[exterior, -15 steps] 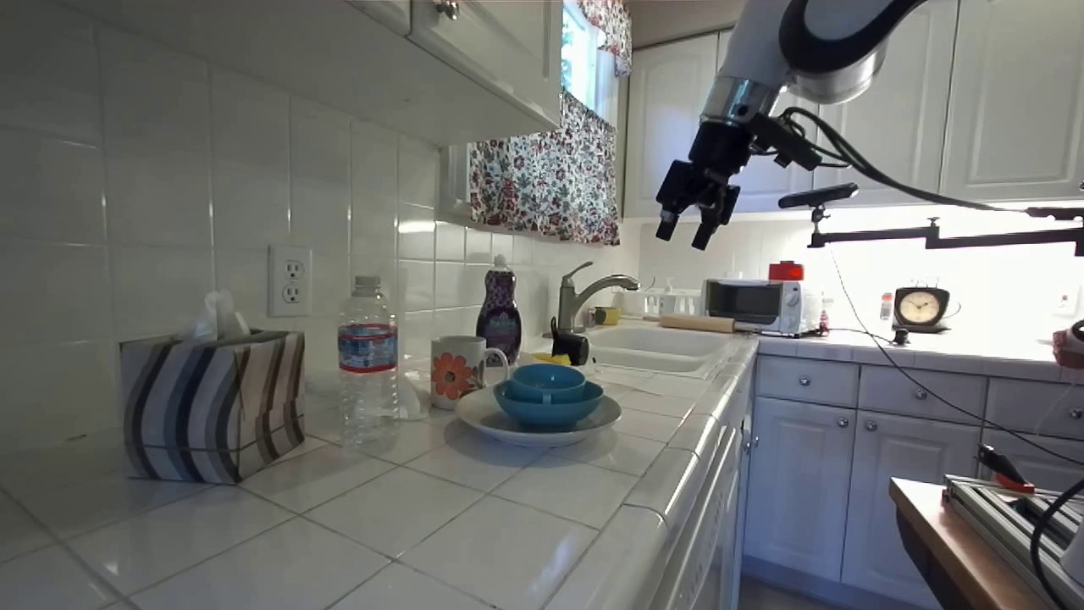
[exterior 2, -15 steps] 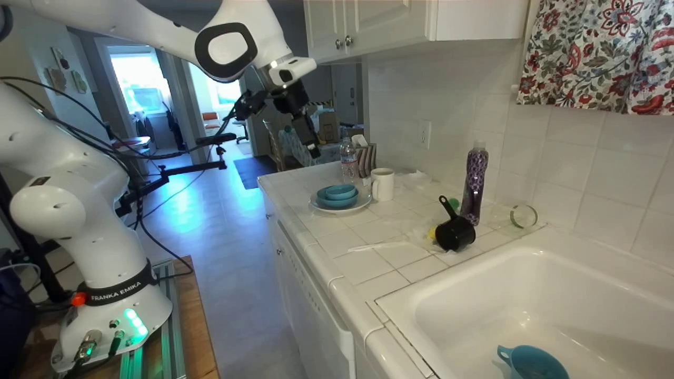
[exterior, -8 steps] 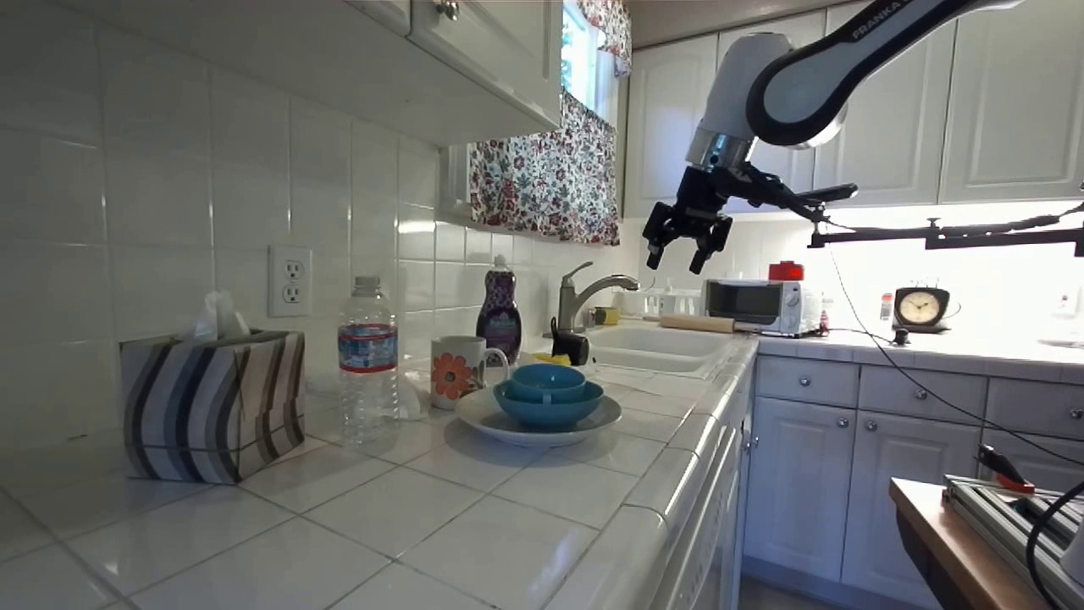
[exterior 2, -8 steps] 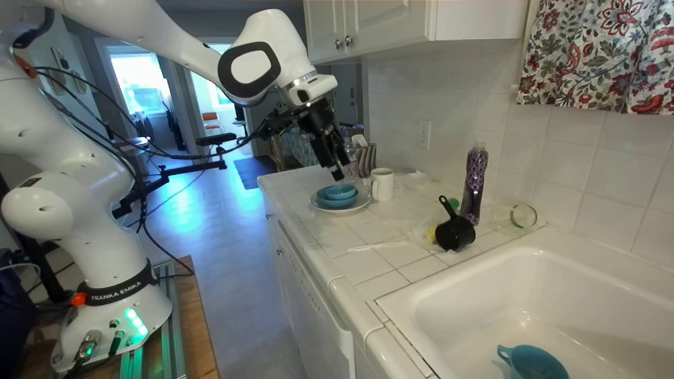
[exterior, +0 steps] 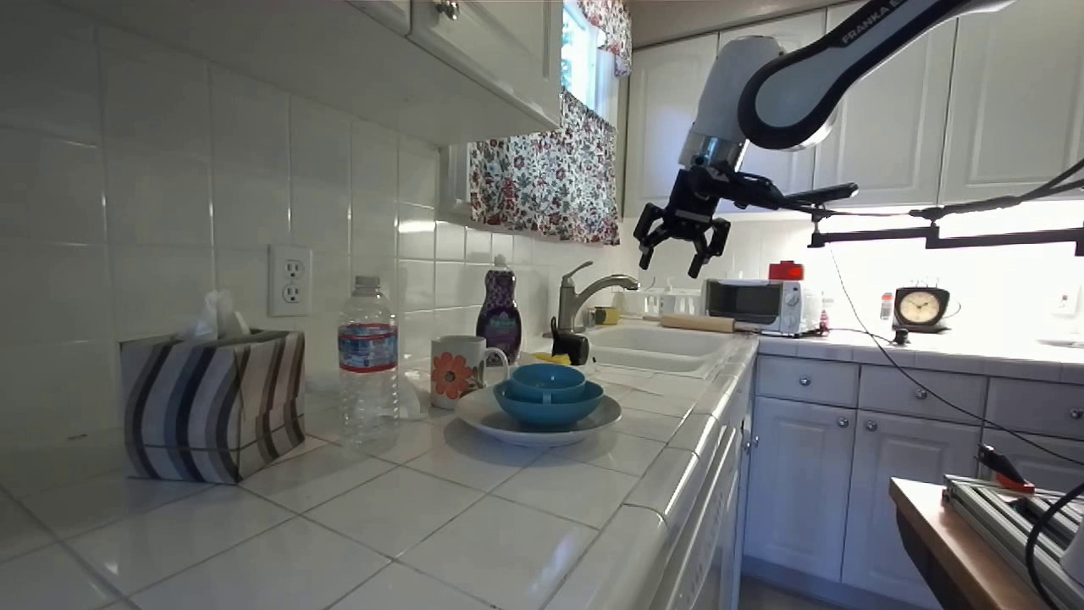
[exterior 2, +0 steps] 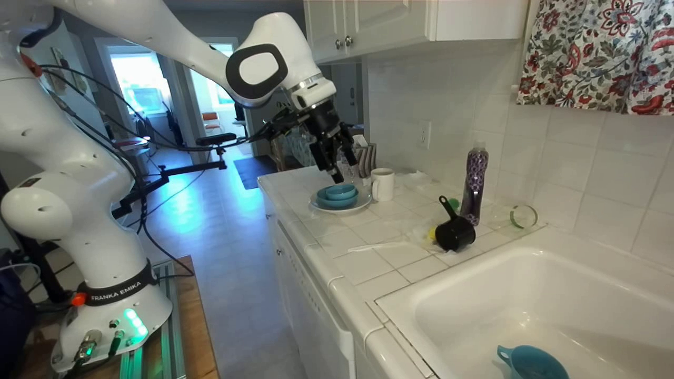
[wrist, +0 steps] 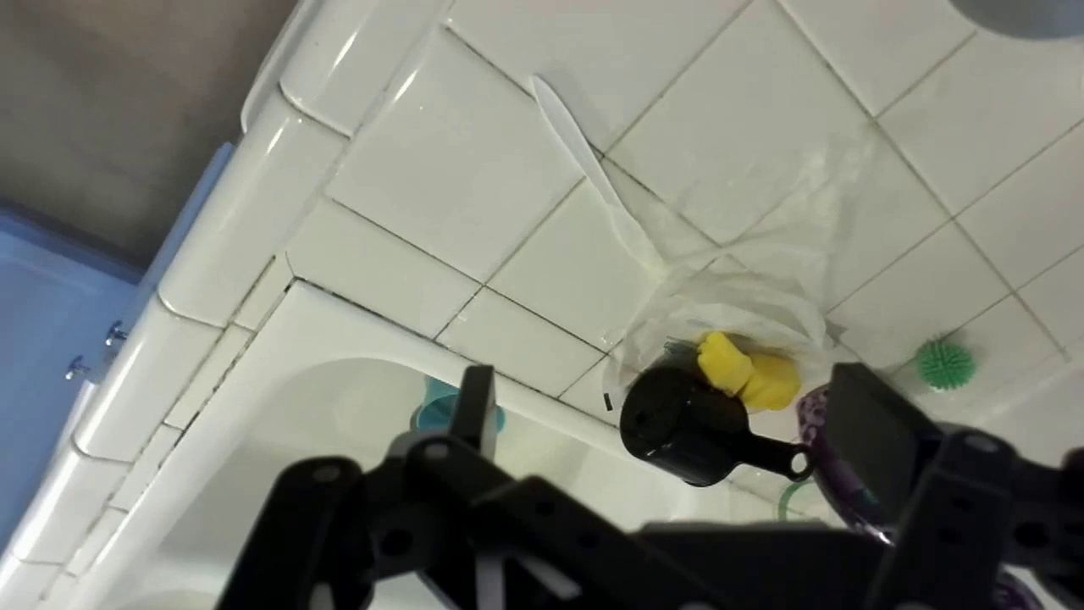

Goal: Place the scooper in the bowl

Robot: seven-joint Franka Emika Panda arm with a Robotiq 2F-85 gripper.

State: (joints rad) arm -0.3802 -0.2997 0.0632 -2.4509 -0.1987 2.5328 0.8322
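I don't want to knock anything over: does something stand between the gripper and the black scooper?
Nothing visible does: the wrist view shows the scooper unblocked ahead of the open gripper. The purple bottle, though, stands close beside it and might get nudged during a grasp.

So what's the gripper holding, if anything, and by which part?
Nothing is held: the gripper is open and empty, and the black scooper is away from it, beside the sink.
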